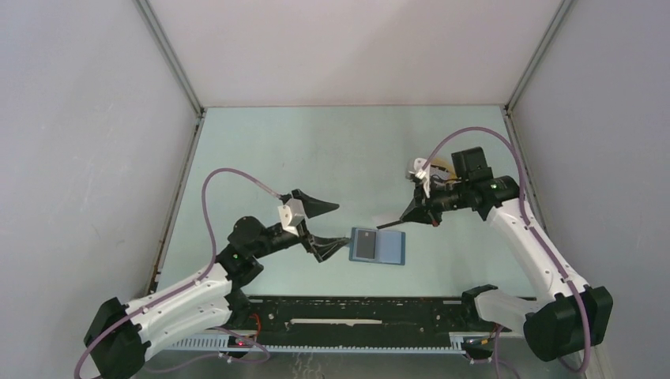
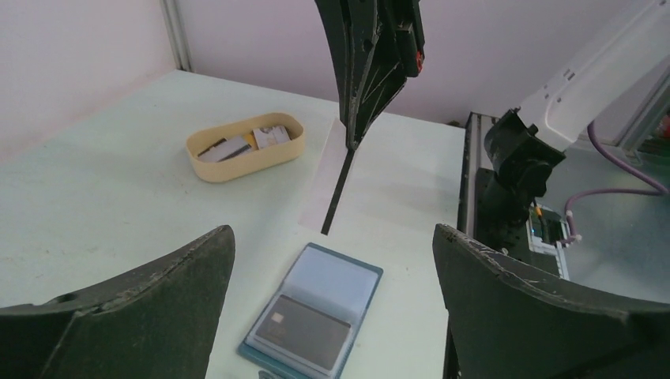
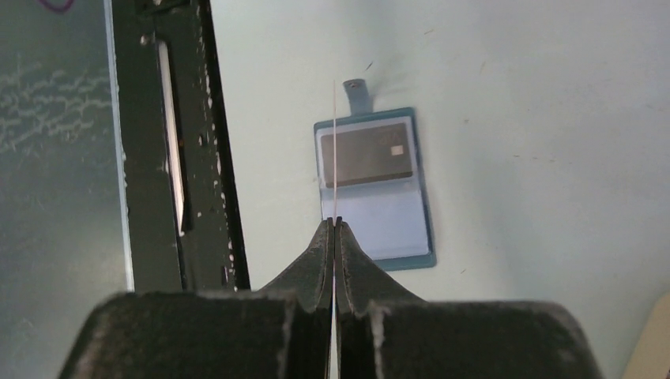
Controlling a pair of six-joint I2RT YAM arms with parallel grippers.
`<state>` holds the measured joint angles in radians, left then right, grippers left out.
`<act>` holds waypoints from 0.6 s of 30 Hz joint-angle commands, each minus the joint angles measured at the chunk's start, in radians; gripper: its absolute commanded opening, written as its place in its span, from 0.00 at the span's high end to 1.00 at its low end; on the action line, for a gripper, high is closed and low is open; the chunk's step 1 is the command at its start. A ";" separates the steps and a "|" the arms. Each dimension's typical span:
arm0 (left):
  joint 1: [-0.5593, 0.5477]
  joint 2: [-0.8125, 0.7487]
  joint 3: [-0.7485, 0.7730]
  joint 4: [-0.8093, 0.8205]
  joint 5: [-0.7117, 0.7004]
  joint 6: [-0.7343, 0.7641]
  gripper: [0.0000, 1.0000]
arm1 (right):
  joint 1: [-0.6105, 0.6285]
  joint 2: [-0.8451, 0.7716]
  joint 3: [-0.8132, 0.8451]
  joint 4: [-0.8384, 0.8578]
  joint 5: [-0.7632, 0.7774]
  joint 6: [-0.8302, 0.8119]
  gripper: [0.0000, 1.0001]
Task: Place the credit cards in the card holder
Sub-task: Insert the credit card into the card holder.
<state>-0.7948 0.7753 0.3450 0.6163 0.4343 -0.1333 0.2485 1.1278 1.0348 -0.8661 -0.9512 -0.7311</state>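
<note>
Your left arm is held well above the table [image 1: 316, 150], bent at the elbow, with its forearm stretched to the right. Your left gripper [image 1: 342, 224] stands wide with nothing between its fingers, just beside the left edge of the card holder [image 1: 392, 248]. The card holder lies open and flat, with a dark card [image 1: 364, 244] tucked in its left half and a bare pale slot on its right half.

Your right gripper [image 1: 406, 215] points down and to the left. Its jaws are pressed tight on a white credit card [image 2: 322, 180] with a dark stripe, held on edge, its low end close to the holder's far edge. The right arm climbs from its base at the near right corner and folds back inward at the elbow. Behind it sits a beige oval tray [image 2: 245, 163] with more cards [image 2: 271, 136] inside.
</note>
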 commanded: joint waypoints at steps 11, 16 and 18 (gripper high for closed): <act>0.002 0.180 0.066 -0.074 0.206 -0.012 0.03 | 0.184 0.060 0.035 -0.159 0.095 -0.199 1.00; -0.016 0.299 0.123 -0.084 0.175 -0.007 0.06 | 0.200 0.065 0.041 -0.180 0.079 -0.225 1.00; -0.020 0.343 0.152 -0.085 0.193 -0.009 0.09 | 0.204 0.066 0.041 -0.180 0.080 -0.225 1.00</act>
<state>-0.8040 1.0603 0.3939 0.5140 0.6064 -0.1337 0.4362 1.1969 1.0351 -1.0187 -0.8566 -0.9138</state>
